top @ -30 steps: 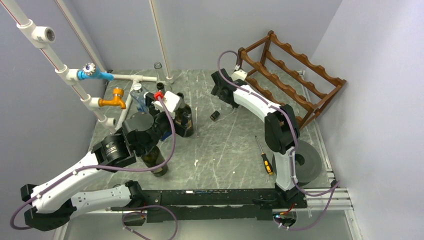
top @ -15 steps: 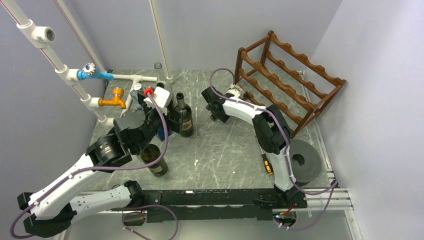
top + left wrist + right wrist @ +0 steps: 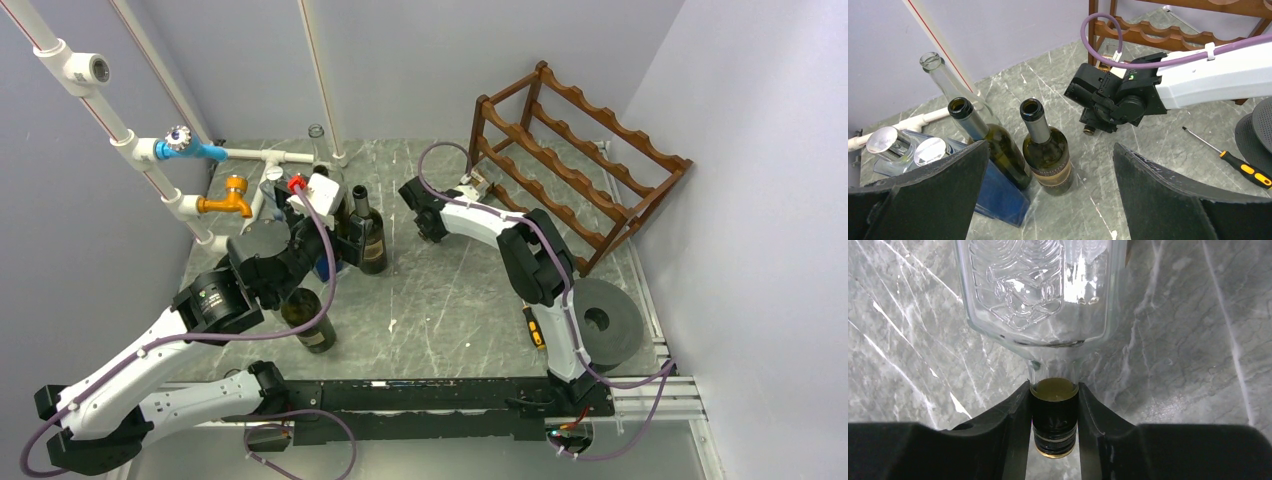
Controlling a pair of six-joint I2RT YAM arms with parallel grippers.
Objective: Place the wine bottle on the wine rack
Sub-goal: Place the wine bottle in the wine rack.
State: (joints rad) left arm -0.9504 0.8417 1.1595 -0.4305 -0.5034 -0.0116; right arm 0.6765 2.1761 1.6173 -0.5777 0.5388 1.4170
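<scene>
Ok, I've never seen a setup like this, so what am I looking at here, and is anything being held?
Two robot arms stand at a marble table. One picture looks down from above; the other two come from cameras on the wrists. On the table are a wooden wine rack, standing dark bottles, a screwdriver and a grey roll. The left pincer is open and empty. The right pincer is shut on the capped neck of a clear glass bottle lying flat.

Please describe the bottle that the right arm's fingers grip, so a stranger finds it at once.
On the grey marble table, before the reddish-brown wooden wine rack, the right arm's fingers pinch a clear embossed glass bottle lying flat. Unlike the upright dark green bottles nearby, it is transparent with a dark cap.
</scene>
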